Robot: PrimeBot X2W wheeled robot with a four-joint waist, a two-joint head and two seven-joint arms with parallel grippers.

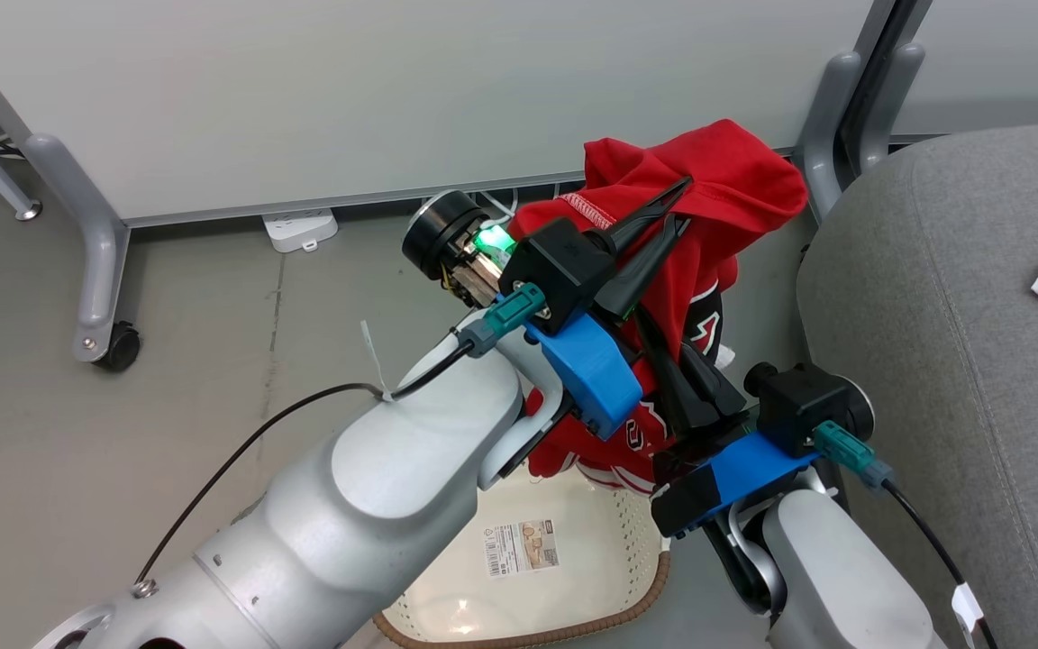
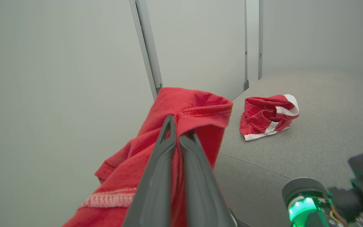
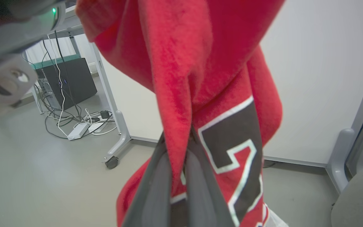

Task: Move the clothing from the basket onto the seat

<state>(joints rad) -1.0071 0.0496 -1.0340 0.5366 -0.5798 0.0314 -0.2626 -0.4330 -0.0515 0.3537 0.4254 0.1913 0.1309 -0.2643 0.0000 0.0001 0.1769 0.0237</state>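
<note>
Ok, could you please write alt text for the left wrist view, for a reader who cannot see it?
The left gripper is shut on a fold of the red jersey, which hangs from its two dark fingers in front of grey wall panels. To the right, a smaller red garment with white trim lies on the grey seat.

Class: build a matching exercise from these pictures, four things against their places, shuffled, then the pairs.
1 red jersey with numerals
2 small red garment with white trim
3 cream perforated plastic basket
4 white power strip

A lying on the grey fabric seat
B on the floor by the wall panel
C held up by the left gripper and the right gripper
D beneath the raised jersey

Pairs: 1-C, 2-A, 3-D, 4-B.
</note>
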